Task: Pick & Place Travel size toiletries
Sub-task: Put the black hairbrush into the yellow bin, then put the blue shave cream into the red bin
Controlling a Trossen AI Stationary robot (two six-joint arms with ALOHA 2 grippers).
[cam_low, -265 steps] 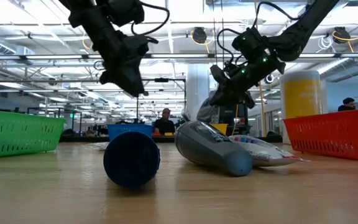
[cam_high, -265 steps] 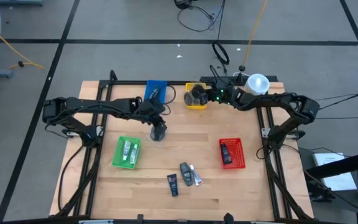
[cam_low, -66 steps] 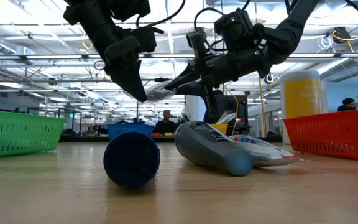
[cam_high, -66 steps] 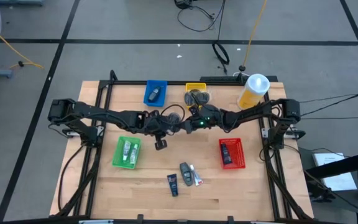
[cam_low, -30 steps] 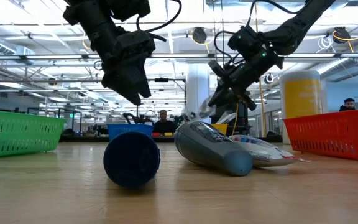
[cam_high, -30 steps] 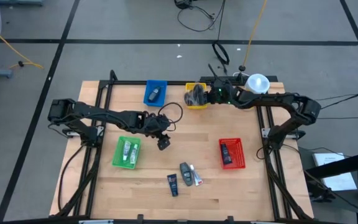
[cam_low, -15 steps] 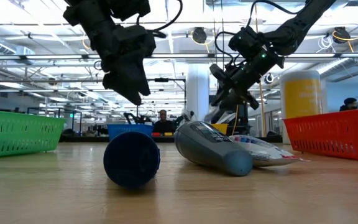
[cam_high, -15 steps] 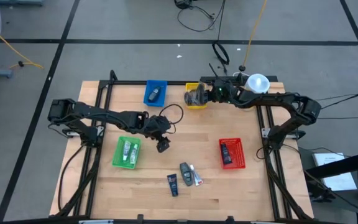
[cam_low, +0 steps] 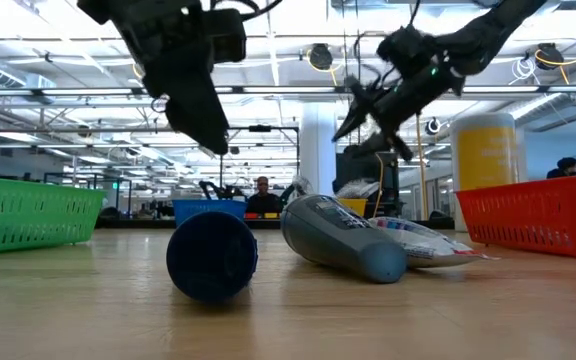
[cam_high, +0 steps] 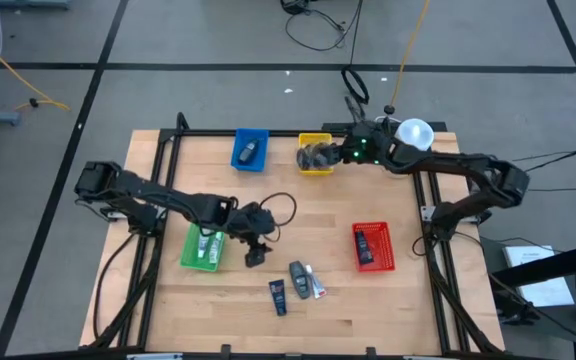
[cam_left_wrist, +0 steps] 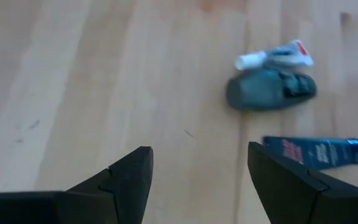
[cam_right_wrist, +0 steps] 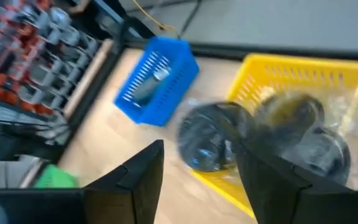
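Now, going left to right from my remote seat: no label or writing is legible to me on any item.

The green tray holds two white tubes. Just beside it, my left gripper hangs over bare wood with its fingers spread apart and nothing between them; the left arm reaches in low from the table's left edge, wrist bent down toward the near side.

Close by lie three loose toiletries: a blue tube, a grey bottle and a small white tube touching it. The left wrist view shows the same three past the fingertips.

At the far edge, the blue tray has one dark bottle in it. The yellow tray holds grey discs in clear wrap. My right gripper sits just beside that tray, fingers apart and holding nothing; its arm stretches along the far edge from the right.

The red tray holds a black piece.
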